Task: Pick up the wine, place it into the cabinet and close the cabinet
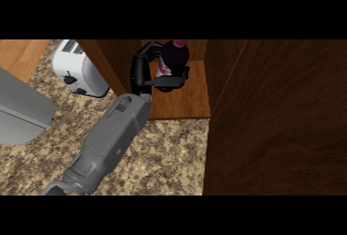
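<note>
Dark glass wine bottle (175, 56), maroon at the cap and with a pale label on its side, sits at 12 o'clock in the head view, inside the open wooden cabinet (180, 103) and above its shelf board. Left hand (141, 69) is closed round the bottle from the 9 o'clock side: fingers (146, 48) wrap the far side and the thumb crosses the near side by the label. Its grey forearm enters from 7 o'clock across the speckled granite counter (163, 156). Right hand does not show. Cabinet door (271, 119) stands open and fills the view from 3 to 5 o'clock. White toaster (81, 69) stands on the counter at 10 o'clock, just outside the cabinet's left wall. Step in hand, as judged: setting the bottle down. Whether the base touches the shelf cannot be told, since the hand and the bottle body hide it. Procedure: hold the bottle upright; lower until the base seats flat; place it toward 12 o'clock, back from the shelf's front edge, so the door will clear it. Straighten the fingers only once the base is seated. Withdraw toward 7 o'clock along the forearm's line, avoiding the bottle and the left wall. Closing the door is not yet done
</note>
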Available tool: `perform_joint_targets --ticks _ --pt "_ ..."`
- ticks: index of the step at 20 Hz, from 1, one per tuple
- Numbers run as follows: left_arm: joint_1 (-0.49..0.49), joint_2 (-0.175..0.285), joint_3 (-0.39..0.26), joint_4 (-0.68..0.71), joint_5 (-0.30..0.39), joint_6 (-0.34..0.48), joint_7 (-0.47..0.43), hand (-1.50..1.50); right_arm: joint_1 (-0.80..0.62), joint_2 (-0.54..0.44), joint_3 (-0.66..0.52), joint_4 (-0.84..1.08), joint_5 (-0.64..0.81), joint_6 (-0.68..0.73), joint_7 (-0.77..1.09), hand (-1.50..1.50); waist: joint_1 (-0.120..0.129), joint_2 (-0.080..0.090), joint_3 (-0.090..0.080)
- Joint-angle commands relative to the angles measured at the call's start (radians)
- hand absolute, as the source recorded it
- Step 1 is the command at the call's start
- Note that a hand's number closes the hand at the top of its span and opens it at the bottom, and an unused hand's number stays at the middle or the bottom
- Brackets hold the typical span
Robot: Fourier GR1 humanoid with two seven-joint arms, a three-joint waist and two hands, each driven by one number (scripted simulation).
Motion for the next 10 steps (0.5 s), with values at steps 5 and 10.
perform_joint_targets --ticks 5,10 --pt "-0.088 -0.004 0.092 0.176 0.002 -0.011 -0.133 1.5 0.038 0.0 -0.007 -0.098 -0.063 0.0 0.029 -1.5 -0.004 0.003 0.0" --pt "-0.146 0.02 0.161 0.246 0.029 -0.065 -0.109 1.5 0.102 0.03 0.041 -0.095 -0.063 0.038 -0.03 -1.5 -0.01 0.005 0.0"
